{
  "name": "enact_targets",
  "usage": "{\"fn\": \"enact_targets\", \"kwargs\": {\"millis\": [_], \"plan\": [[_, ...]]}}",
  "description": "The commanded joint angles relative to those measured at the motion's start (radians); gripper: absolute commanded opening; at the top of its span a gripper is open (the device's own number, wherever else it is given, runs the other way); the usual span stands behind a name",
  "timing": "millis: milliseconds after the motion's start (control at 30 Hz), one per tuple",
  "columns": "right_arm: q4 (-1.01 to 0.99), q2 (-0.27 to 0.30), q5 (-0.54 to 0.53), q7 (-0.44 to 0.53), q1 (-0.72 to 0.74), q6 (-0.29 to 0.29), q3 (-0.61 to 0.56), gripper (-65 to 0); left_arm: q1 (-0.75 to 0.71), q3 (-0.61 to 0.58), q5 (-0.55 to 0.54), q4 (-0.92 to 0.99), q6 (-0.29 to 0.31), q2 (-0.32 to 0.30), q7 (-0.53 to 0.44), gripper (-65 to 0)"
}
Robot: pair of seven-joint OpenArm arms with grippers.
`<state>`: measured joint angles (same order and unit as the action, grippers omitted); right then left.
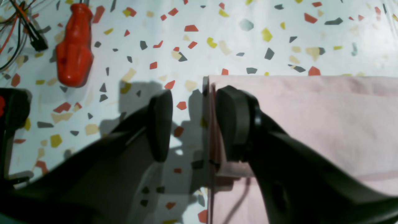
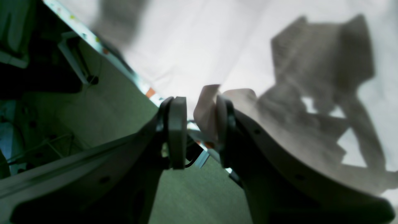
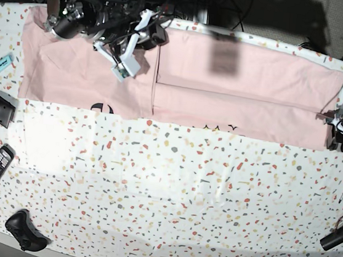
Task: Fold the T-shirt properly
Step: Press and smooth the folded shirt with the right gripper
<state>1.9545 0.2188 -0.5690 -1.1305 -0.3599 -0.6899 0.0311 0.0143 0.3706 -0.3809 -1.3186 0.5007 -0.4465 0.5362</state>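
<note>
A: Where is the garment lying?

B: The large pale pink cotton T-shirt [image 3: 238, 89] is spread as a long band along the far edge of the speckled terrazzo-patterned counter [image 3: 170, 190]. A fold line is seen along its near edge, where slivers of black lettering peek out, so one lengthwise fold is judged to be made.

A: What is left?

B: The band is still at full width. Crosswise folds are judged still to be needed before it can be called properly folded.

A: And the arms?

B: The left gripper [image 1: 194, 124] is held spread at the shirt's end edge, one finger over bare counter, the other over the cloth; nothing is pinched. The right gripper [image 2: 199, 124] is seen half parted at the far counter edge, the pink fabric lying well below its fingers; nothing is clamped.

A: Anything smaller?

B: An orange plastic screwdriver handle [image 1: 74, 46] is lying apart from the shirt.
</note>
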Motion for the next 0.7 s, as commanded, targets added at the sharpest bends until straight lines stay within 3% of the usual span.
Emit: {"fn": "enact_targets", "kwargs": {"millis": [0, 33, 167, 267, 333, 433, 467, 500, 667], "plan": [[0.015, 0.006, -0.019, 0.012, 0.005, -0.008, -0.004, -48.9, 0.016, 0.007, -0.012, -0.018, -0.003, -0.019, -0.011, -65.0], [0.015, 0.006, -0.019, 0.012, 0.005, -0.008, -0.008, -48.9, 0.016, 0.007, -0.012, -0.018, -0.003, -0.019, -0.011, -39.4], [0.018, 0.008, -0.101, 0.022, 0.011, -0.008, -0.009, -48.9, 0.016, 0.007, -0.012, -0.018, -0.003, -0.020, -0.013, -39.4], [0.037, 0.008, -0.193, 0.106, 0.016, -0.008, 0.014, -48.9, 0.016, 0.008, -0.012, -0.018, -0.003, -0.020, -0.013, -39.4], [0.053, 0.008, -0.192, 0.171, 0.016, -0.008, 0.037, -48.9, 0.016, 0.008, -0.013, -0.018, -0.003, -0.023, -0.013, -39.4], [0.055, 0.008, -0.189, 0.163, 0.022, -0.008, 0.076, -48.9, 0.016, 0.008, -0.013, -0.018, -0.003, -0.027, -0.013, -39.4], [0.055, 0.008, -0.190, 0.151, 0.022, -0.008, 0.090, -48.9, 0.016, 0.008, -0.013, -0.018, -0.003, -0.031, -0.011, -65.0], [0.055, 0.008, -0.190, 0.143, 0.022, -0.008, 0.105, -48.9, 0.016, 0.008, -0.014, -0.018, -0.003, -0.034, -0.005, -39.4], [0.055, 0.008, -0.190, 0.138, 0.022, -0.008, 0.179, -48.9, 0.016, 0.008, -0.154, -0.018, 0.028, -0.087, 0.130, -39.4]]}}
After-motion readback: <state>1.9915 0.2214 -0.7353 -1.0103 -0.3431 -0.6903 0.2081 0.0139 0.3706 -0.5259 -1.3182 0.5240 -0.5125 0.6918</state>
